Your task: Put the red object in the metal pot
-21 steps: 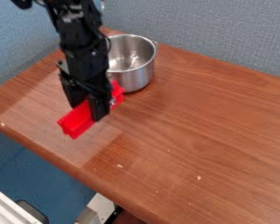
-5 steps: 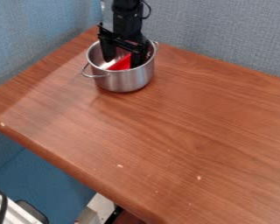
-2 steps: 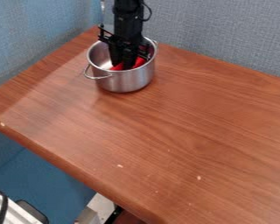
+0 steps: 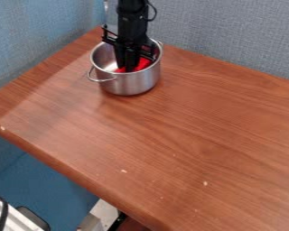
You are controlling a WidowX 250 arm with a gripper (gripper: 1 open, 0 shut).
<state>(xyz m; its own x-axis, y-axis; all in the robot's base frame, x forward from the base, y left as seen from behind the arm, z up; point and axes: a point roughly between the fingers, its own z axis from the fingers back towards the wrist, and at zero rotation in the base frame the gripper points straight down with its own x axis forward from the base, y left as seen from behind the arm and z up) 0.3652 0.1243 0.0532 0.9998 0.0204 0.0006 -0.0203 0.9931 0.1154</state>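
Standing by the tabletop point(image 4: 183, 144), I find the gripper point(image 4: 131, 67) pointing down inside the mouth of the metal pot point(image 4: 130, 85), its fingers drawn together; whether they pinch the red object point(image 4: 144, 64) or have merely come together against it, I cannot tell from here; the red object lies within the pot's rim, at and partly behind the fingertips, with red showing to either side of them. Step in hand, as I judge it: setting the block down and leaving it there; to do this well, let the block settle low between the walls, then spread the fingers only as far as needed, the steel being close around them; check that nothing clings, then lift straight up; a sideways pull could catch the rolled rim or the loop handle point(image 4: 98, 78) and drag or tip the pot, and leaving with the fingers closed might carry the block out again. Appearance of the block: bright, plain red, no marking that I can make out; only small patches show past the dark fingers, so its full outline, its tilt and whether it touches the pot's floor remain undetermined; the pot around it is shiny, round and straight-sided, upright beneath the gripper.
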